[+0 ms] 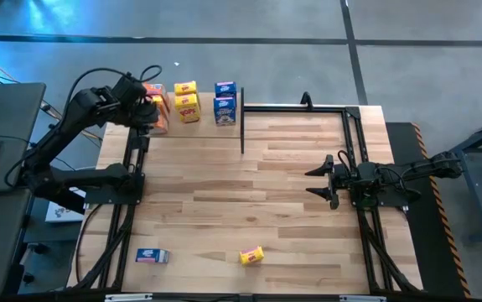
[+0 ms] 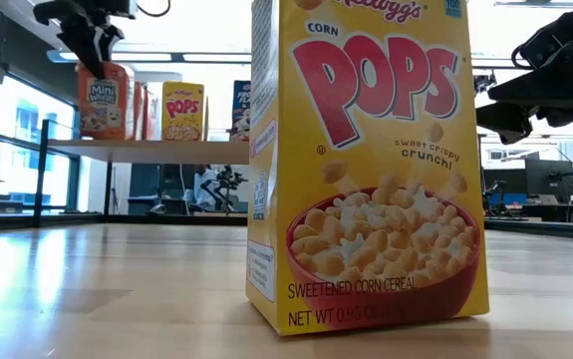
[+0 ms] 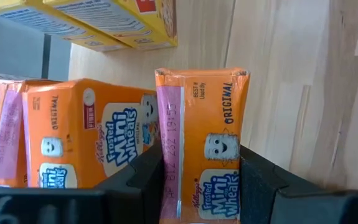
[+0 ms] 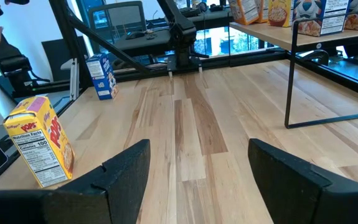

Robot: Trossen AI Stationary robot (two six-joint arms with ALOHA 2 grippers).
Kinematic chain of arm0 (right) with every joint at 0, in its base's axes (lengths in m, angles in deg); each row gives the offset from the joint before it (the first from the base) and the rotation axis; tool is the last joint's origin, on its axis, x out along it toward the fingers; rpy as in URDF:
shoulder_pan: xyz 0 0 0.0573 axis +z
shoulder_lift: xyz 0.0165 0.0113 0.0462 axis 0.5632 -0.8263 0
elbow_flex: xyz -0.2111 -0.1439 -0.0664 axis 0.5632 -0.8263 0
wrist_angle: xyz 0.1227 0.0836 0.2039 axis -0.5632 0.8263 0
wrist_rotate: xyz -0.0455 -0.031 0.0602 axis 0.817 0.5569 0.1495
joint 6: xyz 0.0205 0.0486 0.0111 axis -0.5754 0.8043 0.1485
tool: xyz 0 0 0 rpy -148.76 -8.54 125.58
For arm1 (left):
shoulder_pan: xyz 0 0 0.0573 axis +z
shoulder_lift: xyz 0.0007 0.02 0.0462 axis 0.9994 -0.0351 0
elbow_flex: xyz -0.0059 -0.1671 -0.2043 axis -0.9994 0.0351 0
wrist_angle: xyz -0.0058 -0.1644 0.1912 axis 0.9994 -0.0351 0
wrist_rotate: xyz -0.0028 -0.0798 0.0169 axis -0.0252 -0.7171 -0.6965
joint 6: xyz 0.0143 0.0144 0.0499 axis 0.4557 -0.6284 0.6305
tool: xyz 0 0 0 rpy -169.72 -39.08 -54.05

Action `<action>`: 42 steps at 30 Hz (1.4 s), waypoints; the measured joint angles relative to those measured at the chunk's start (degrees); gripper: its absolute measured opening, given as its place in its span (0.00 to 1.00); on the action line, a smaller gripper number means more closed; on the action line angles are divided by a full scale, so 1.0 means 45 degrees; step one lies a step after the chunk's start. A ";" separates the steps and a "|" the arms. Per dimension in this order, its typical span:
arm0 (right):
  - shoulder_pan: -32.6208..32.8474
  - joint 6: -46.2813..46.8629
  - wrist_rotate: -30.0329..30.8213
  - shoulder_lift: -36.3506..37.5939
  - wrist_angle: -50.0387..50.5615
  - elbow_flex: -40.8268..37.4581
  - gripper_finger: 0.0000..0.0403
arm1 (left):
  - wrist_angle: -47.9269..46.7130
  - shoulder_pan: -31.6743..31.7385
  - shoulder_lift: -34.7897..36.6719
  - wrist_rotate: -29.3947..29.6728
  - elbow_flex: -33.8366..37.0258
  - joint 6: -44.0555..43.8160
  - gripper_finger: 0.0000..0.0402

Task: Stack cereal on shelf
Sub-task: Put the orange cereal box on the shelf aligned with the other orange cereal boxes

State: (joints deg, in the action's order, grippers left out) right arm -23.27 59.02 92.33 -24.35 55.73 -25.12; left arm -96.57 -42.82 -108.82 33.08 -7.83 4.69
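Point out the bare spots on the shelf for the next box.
Free: the shelf board from the blue boxes to its far post. Crowded: the end where orange boxes, yellow boxes and the left gripper, shut on one orange box, sit.

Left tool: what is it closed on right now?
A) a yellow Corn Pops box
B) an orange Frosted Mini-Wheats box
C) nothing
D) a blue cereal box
B: the left wrist view shows the left tool clamped on the small orange cardboard Frosted Mini-Wheats box, beside other orange boxes on the light-wood shelf.
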 joint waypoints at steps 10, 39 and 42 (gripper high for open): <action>0.0005 0.0005 -0.0002 0.0000 0.0000 0.0000 0.65 | -0.0049 0.0467 -0.0053 -0.0256 0.0001 0.0107 0.42; 0.0005 0.0000 -0.0002 -0.0004 0.0000 -0.0002 0.65 | 0.0027 0.0568 0.0251 0.0809 0.0010 -0.0369 0.63; 0.0005 0.0000 -0.0002 -0.0005 0.0000 -0.0003 0.65 | 0.0028 0.0568 0.0419 0.0871 0.0010 -0.0622 0.63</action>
State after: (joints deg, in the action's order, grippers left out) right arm -23.25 59.02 92.32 -24.37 55.73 -25.13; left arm -96.44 -40.27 -106.94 37.00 -7.79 1.89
